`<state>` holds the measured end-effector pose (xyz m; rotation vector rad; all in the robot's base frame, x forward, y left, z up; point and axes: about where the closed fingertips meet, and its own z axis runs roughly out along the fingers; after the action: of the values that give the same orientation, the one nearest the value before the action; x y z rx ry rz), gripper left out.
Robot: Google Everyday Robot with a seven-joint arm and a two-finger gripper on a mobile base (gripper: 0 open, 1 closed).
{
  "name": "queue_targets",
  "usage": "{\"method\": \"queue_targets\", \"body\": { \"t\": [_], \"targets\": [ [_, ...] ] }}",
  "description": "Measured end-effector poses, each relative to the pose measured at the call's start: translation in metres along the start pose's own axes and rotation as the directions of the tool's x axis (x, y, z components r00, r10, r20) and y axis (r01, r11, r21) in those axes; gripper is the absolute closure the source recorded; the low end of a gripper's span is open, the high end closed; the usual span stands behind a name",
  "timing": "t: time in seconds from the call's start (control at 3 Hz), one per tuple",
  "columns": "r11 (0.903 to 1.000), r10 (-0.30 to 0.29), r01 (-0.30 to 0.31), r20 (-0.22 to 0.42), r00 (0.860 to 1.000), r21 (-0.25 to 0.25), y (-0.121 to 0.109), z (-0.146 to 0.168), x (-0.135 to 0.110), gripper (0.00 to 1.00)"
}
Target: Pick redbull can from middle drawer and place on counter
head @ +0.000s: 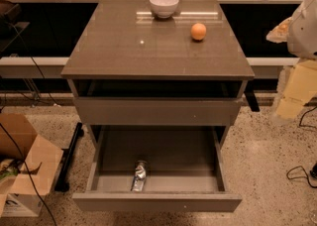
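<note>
One shiny can (139, 176); gripper (304, 23) perhaps top-right.

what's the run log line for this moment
middle drawer open | redbull can lying inside | counter: bowl, orange | gripper at right edge

The single camera looks down from above and in front of the cabinet (158, 112), facing its drawer fronts at middling range. The counter (148, 46) fills the upper centre, the open middle drawer (158, 202) the bottom, with floor (267, 150) either side. The gripper lies at the right edge of the frame.
</note>
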<state>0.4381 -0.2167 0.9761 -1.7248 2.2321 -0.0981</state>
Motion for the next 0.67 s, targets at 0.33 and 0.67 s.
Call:
{"method": "queue_targets", "body": {
  "t": [0.33, 0.67],
  "targets": [
    [1.0, 0.0, 0.0, 0.0, 1.0, 0.0, 0.0, 0.0, 0.0, 0.0],
    [0.9996, 0.024, -0.023, 0.046, 0.999, -0.016, 0.0, 0.017, -0.008, 0.0]
  ]
}}
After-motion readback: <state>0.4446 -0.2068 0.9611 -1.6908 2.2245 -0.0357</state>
